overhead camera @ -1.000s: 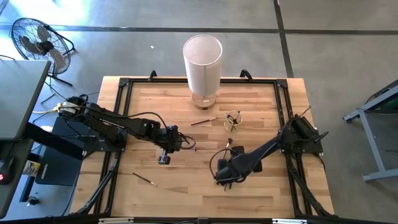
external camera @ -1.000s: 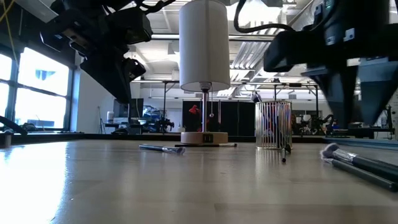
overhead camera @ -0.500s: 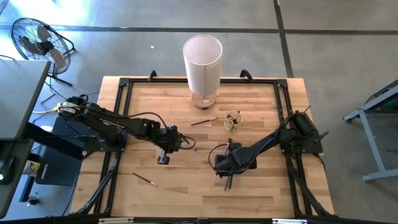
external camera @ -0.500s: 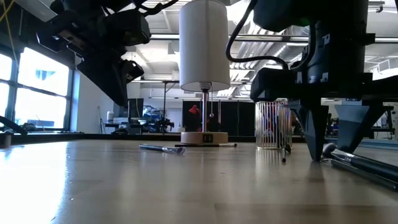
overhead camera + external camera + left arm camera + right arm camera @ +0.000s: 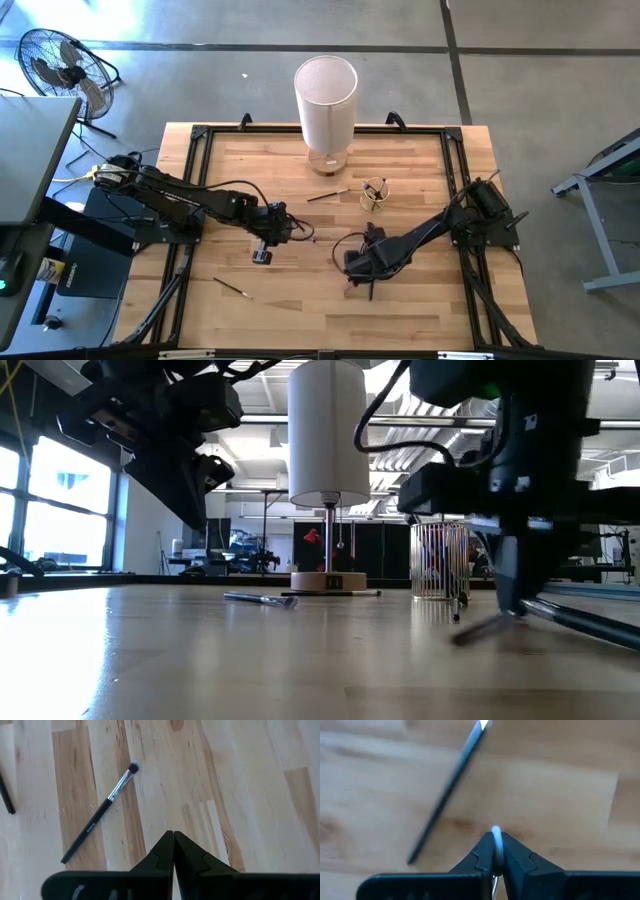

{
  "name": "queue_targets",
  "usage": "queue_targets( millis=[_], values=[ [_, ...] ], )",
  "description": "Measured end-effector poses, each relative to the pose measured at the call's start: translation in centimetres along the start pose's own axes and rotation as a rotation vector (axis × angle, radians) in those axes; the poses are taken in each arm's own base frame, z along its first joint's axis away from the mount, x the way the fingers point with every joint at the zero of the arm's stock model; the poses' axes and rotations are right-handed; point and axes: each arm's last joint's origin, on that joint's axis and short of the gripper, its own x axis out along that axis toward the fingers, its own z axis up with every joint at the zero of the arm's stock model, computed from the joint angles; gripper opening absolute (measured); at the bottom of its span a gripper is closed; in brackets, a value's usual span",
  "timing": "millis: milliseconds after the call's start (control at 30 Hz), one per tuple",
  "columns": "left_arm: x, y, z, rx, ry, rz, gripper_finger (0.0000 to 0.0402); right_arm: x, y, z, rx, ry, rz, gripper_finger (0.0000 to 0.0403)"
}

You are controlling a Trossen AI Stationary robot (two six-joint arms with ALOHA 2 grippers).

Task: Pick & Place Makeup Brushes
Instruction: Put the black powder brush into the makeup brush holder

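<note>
Right tool (image 5: pixel 365 268) is sitting low over the near-centre of the desk (image 5: pixel 420 310), its fingers clenched on a thin brush handle (image 5: pixel 495 840); the right wrist view shows a pale end of that handle standing up between the closed fingertips. In the low view the gripped brush (image 5: pixel 500 626) is slanting down to the wood, one end touching the surface. A second dark brush (image 5: pixel 447 792) is lying loose on the wood just ahead of this tool.

Left tool (image 5: pixel 264 251) is hovering over the left-centre of the desk, fingers pressed together on nothing, as its wrist view (image 5: pixel 173 851) shows. One brush with a dark handle and metal ferrule (image 5: pixel 98 814) is lying flat just beyond it.

Other brushes: one near the left near edge (image 5: pixel 231 288), one lying by the small gold wire cup (image 5: pixel 328 194). The cup (image 5: pixel 374 195), right of centre, is already holding a few sticks. A tall white cylinder (image 5: pixel 325 100) is standing at the far edge.

Handling judgement: these brushes appear very light, stiff and smooth, likely to roll or pivot in a narrow pinch. Grip is best taken on the handle near mid-length, clear of the soft bristle tuft. The current hold looks close to one end, so swinging is a risk.
</note>
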Motion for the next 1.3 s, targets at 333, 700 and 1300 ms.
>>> queue_targets(
  millis=[333, 700, 1300],
  values=[
    [0.0, 0.0, 0.2, 0.009, -0.023, 0.009, 0.0001, -4.1, -0.9, 1.8, -0.111, -0.117, 0.103, 0.0005],
    [-0.7, 0.4, 1.9, -0.049, -0.126, 0.147, 0.0001, -5.2, -1.5, 3.0, -0.284, -0.261, 0.095, 0.0005],
    [-2.9, 3.9, 4.9, -0.321, -0.304, 0.256, 0.0001, -8.9, -10.9, 12.4, -0.592, -1.102, 0.731, 0.0001]
  ],
)
